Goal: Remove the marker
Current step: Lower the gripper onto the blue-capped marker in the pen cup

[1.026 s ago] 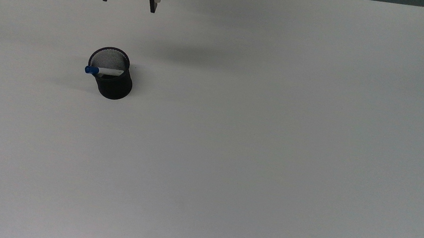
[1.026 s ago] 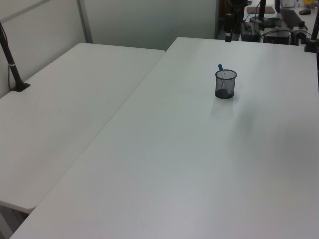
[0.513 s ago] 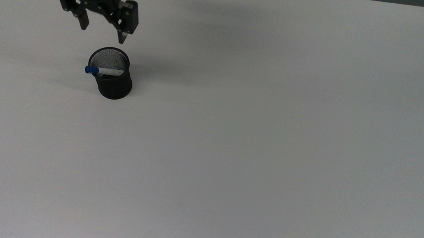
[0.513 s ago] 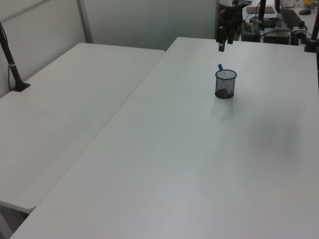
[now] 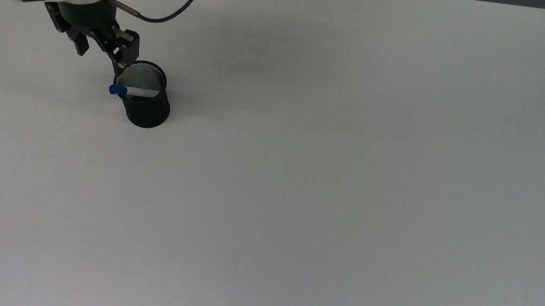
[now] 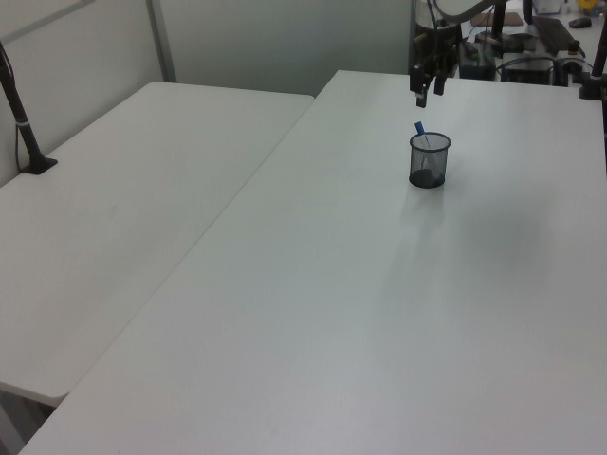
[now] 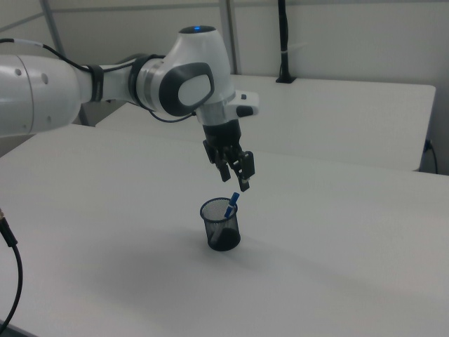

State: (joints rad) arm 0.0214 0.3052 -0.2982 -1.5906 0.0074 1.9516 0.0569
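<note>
The marker [image 5: 131, 91] stands tilted inside a black mesh cup [image 5: 146, 102], its blue cap [image 7: 233, 200] sticking out over the rim. In the top view the cap pokes past the rim on the top view's left, and the white barrel runs across the cup's mouth toward the top view's right. In the right view the marker leans toward the right view's right, with the cap just clear of the rim; in the left view the blue cap [image 6: 418, 127] rises above the cup [image 6: 429, 160] on the left view's left side.

The gripper [image 5: 102, 54] hangs just above the cup, apart from the marker and holding nothing. Its two black fingers are spread apart with a clear gap between them. In the top view one fingertip [image 5: 120, 67] sits right at the far left edge of the cup's rim, while the other finger [image 5: 82, 47] lies farther to the top view's left, off the cup. In the right view the gripper [image 7: 234, 177] points down, its lower finger ending a little above the blue cap without touching it. In the left view the gripper [image 6: 427, 94] hovers above and beyond the cup.

The white arm [image 7: 105, 84] reaches in from the right view's left. The cup stands alone on a broad white surface [image 5: 332, 183], in its far left part in the top view.
</note>
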